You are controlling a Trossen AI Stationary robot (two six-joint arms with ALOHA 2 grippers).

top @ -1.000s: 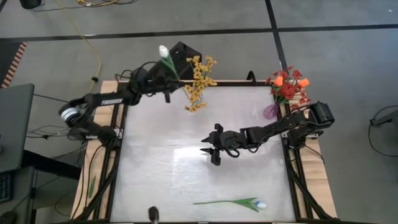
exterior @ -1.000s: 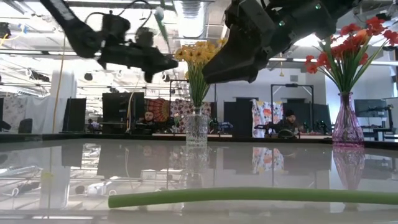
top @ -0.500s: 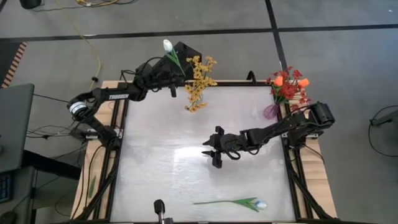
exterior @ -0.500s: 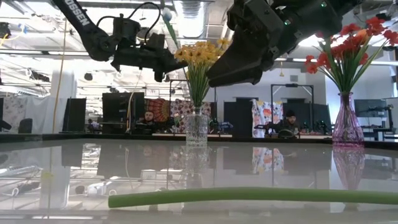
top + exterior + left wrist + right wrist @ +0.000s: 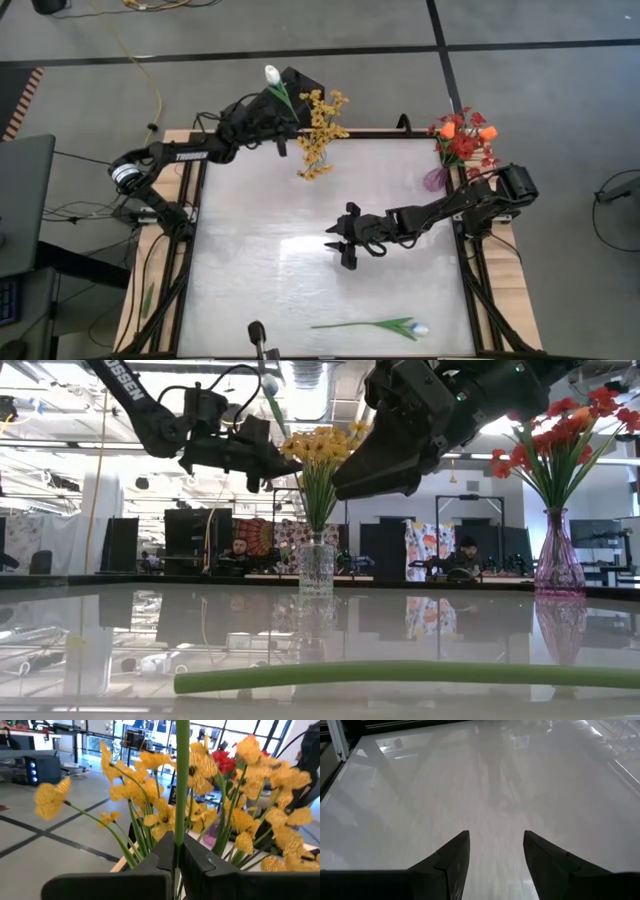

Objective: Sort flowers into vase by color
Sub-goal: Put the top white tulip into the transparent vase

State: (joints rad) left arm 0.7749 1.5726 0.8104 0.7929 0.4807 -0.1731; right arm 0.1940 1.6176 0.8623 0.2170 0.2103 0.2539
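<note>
You can't see the mouth of the clear vase (image 5: 316, 568) from above; the yellow sprays (image 5: 320, 130) cover it. From the left wrist view, the white bud is cut off above the frame and only its green stem (image 5: 182, 780) shows. The lower end of that stem is hidden between the dark fingers.

Your left pincer (image 5: 283, 122) is clamped on the white tulip (image 5: 271, 74), holding it upright at the far edge of the desk (image 5: 250, 250), just beside the yellow sprays. The arm reaches in from the left side, raised well above the surface.

Your right pincer (image 5: 338, 243) hangs over the middle of the desk with its jaws apart and nothing between them; its arm stretches in low from the right edge.

A second white tulip (image 5: 385, 326) lies flat near the front edge, its stem (image 5: 400, 674) crossing the foreground in the low view. The purple vase (image 5: 558, 565) at the far right corner holds red and orange flowers (image 5: 462, 135). In the low view, the right arm blocks part of the yellow bunch.
</note>
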